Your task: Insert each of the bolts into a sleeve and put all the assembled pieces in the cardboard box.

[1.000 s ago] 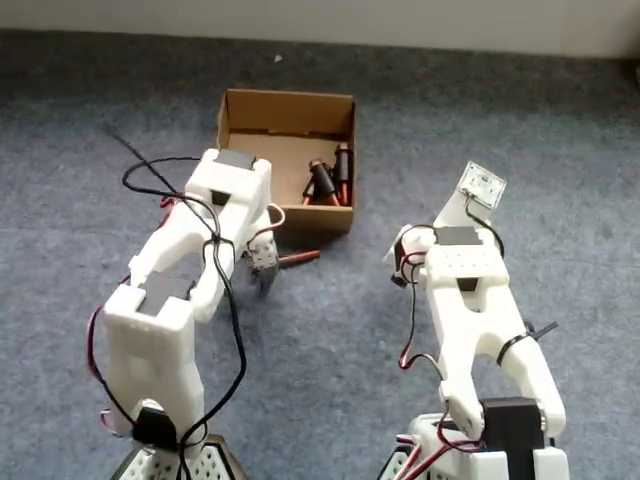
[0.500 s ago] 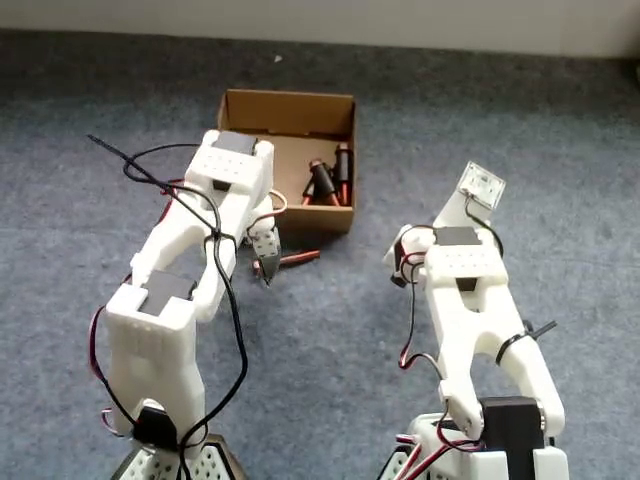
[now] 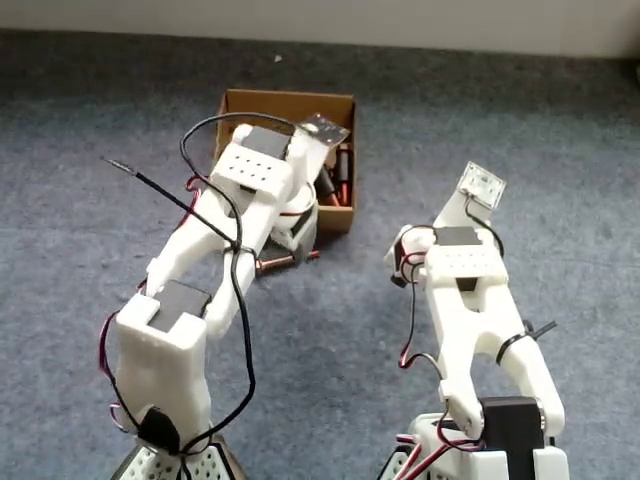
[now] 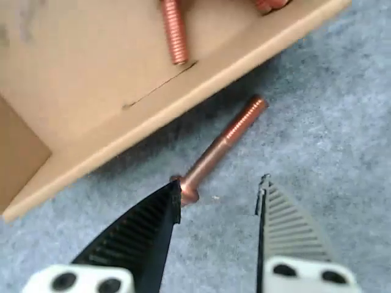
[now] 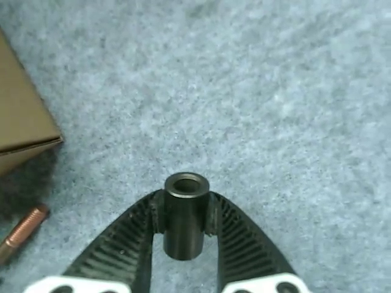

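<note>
Grey carpet (image 3: 560,120); left gripper (image 4: 219,183) spread wide, bolt (image 4: 223,143) head on the carpet below the fingertips, cardboard box (image 4: 183,101) just beyond; right gripper (image 5: 184,204) clamping black sleeve (image 5: 185,229).

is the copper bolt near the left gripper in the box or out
Out: the copper bolt lies flat on the carpet, just outside the cardboard box wall.

We see the left arm (image 3: 215,240) and right arm (image 3: 475,300) in blocky white plastic with black motors (image 3: 510,420). Red and black cables (image 3: 243,330) loop along both. The left gripper (image 4: 219,183) has ribbed fingers (image 4: 146,232), one black, one grey.
</note>
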Available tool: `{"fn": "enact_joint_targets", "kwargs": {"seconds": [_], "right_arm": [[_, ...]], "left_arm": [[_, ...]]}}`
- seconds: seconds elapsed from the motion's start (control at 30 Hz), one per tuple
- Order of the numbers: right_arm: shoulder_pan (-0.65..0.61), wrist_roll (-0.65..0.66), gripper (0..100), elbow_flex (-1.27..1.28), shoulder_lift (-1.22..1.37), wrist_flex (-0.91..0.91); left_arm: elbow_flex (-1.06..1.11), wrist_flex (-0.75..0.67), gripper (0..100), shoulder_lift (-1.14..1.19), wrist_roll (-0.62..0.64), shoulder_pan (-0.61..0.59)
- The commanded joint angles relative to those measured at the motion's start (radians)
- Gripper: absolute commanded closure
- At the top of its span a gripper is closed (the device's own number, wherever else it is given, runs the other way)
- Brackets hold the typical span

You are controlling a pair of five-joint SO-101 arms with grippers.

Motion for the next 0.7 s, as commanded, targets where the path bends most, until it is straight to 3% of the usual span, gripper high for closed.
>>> {"fn": "enact_joint_targets", "kwargs": {"seconds": [0.0,0.27,0.43,0.67], "right_arm": [[0.03,0.002,99.3,-0.016,-0.015,-0.01],[0.039,0.002,99.3,-0.016,-0.015,-0.01],[0.041,0.002,99.3,-0.016,-0.015,-0.012],[0.041,0.002,99.3,-0.016,-0.015,-0.012]], "left_arm": [[-0.007,-0.061,78,0.077,-0.13,0.047],[-0.033,-0.074,82,0.171,-0.166,0.104],[-0.087,-0.071,100,0.205,-0.069,0.082],[-0.07,0.018,100,0.045,0.072,0.068]]}}
